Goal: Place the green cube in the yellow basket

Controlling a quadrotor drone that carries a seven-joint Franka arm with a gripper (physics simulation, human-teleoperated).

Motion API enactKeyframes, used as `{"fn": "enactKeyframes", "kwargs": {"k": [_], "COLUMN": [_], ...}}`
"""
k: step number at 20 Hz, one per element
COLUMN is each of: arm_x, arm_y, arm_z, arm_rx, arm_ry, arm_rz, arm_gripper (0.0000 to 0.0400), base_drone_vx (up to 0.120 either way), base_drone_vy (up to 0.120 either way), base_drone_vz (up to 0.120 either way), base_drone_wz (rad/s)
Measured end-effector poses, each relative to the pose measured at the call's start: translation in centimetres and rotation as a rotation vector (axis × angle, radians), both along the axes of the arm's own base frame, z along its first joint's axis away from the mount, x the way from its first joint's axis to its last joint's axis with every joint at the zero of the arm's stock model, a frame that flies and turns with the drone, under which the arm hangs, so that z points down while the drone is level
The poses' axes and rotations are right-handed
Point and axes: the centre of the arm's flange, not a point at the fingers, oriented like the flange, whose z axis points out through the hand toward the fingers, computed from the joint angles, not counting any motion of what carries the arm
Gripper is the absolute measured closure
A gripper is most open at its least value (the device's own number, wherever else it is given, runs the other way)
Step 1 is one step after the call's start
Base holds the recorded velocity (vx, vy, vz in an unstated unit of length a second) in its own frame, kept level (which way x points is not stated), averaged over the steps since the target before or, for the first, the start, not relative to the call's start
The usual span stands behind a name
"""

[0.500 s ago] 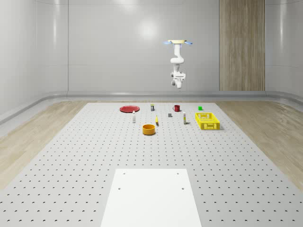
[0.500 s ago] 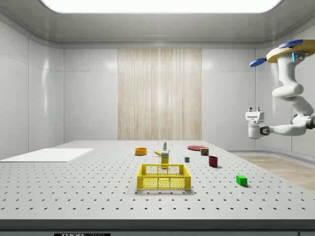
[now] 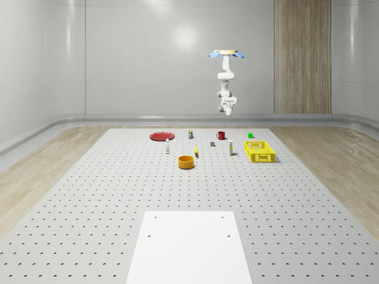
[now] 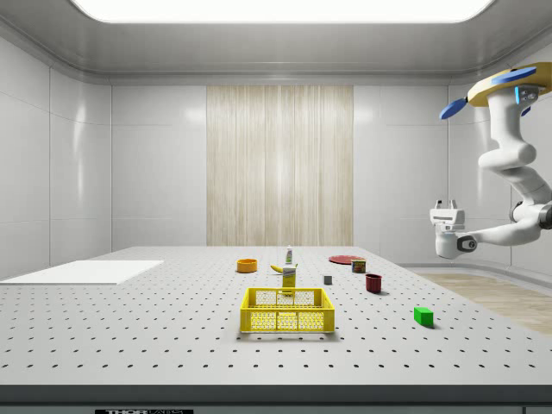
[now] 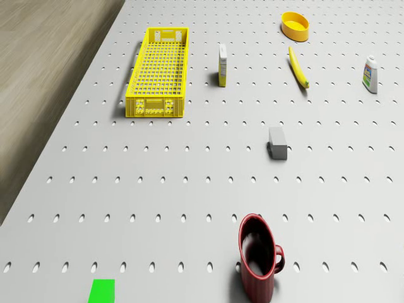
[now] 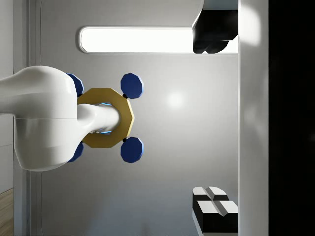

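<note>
One drone (image 4: 511, 86) hovering, green cube (image 4: 423, 316) on table (image 4: 129, 328)

the drone view's edge cuts off the green cube (image 5: 101, 291).

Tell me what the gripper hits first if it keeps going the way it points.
The gripper points up, away from the table. In the wrist view its line runs to the ceiling, beside the hovering drone. The way looks free, though the nearest rotor may be close.
</note>
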Motion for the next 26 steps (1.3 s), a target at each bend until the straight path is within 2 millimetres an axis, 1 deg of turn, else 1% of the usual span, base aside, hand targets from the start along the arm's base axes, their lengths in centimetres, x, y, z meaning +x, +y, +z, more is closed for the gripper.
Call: {"fn": "enactKeyframes", "kwargs": {"k": [4, 9, 26], "arm_x": [0.1, 0.2, 0.1], "arm_y": [0.0, 0.0, 0.0], "arm_z": [1.5, 2.3, 2.7], "arm_rx": [0.000, 0.000, -0.002], "arm_ry": [-0.003, -0.007, -0.020], "arm_rz": [0.000, 0.000, 0.000], "arm_gripper": [0.0000, 0.0000, 0.0000], "base_drone_vx": [0.120, 0.120, 0.000], "base_drone_vy": [0.120, 0.120, 0.120], "base_drone_vz": [0.000, 0.000, 0.000], "base_drone_wz": [0.000, 0.000, 0.000]}}
